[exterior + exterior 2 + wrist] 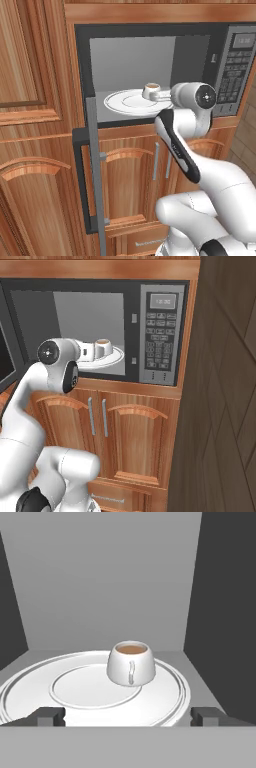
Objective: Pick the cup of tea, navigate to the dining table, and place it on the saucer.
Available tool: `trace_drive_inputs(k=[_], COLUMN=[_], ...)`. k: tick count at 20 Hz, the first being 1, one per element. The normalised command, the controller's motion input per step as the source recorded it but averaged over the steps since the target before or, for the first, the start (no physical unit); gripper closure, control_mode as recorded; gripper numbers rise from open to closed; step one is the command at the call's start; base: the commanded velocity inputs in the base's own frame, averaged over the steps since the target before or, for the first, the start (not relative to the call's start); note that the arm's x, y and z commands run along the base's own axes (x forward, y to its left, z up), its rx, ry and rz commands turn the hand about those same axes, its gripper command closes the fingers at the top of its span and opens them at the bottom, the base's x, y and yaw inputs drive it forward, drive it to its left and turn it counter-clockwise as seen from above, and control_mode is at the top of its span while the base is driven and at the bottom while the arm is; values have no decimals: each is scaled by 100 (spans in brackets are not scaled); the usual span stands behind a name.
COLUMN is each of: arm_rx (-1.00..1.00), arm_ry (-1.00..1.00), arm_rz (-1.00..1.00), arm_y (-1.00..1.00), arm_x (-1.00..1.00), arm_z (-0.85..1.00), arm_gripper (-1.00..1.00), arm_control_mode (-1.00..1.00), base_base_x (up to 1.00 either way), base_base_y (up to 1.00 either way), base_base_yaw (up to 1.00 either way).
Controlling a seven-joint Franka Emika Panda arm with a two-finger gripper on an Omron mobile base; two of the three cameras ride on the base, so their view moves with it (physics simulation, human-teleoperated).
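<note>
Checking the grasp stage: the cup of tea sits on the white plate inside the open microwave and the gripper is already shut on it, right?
Not quite. The gripper is open, its fingertips wide apart and short of the cup of tea, as the hand view shows. The cup does sit on the white plate inside the open microwave.

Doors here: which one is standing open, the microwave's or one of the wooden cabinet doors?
The microwave door is open, swung out leftward on its hinge. The arched cabinet doors below sit shut, flush with their frame.

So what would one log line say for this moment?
stage: reaching | gripper: open, inside microwave | cup of tea: on white plate, not held
</note>
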Motion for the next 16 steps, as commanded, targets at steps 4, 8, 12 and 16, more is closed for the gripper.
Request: trace_drive_inputs(k=[4,8,12,16], arm_rx=[-2,0,0,0], arm_ry=[-2,0,2,6], arm_rz=[0,0,0,0], arm_y=[9,0,0,0], arm_x=[3,14,18,22], arm_z=[1,0,0,-1], arm_gripper=[-100,-100,-100,-100], arm_control_mode=[-100,-100,-100,-100], base_base_x=[0,0,0,0], base_base_y=[0,0,0,0], base_base_yaw=[0,0,0,0])
